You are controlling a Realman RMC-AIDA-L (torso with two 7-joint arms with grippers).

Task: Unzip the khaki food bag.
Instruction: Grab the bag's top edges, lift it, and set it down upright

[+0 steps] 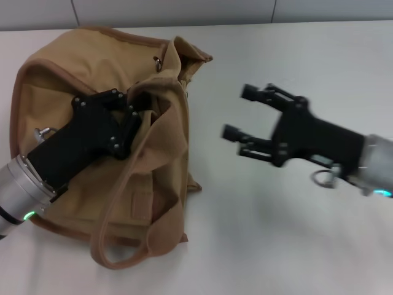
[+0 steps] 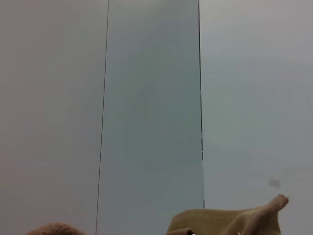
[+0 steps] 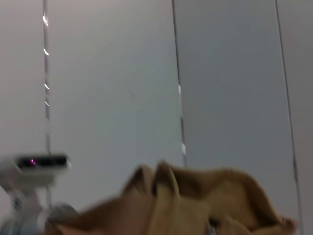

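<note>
The left gripper point(image 1: 136, 106) clamps the top fold of the khaki food bag point(image 1: 73, 67), likely steadying it; the right gripper point(image 1: 241, 112), fingers spread and empty, hovers beside it.

The khaki food bag point(image 1: 80, 74) lies on the left part of the desk point(image 1: 295, 246), slumped, with one strap handle point(image 1: 116, 246) looping out over the desk at its near edge. The left hand point(image 1: 132, 114) rests on top of the bag, reaching in from the near left. The right hand point(image 1: 239, 114) hangs over the desk to the right of the bag, apart from it, fingers spread and pointing left toward it.
</note>
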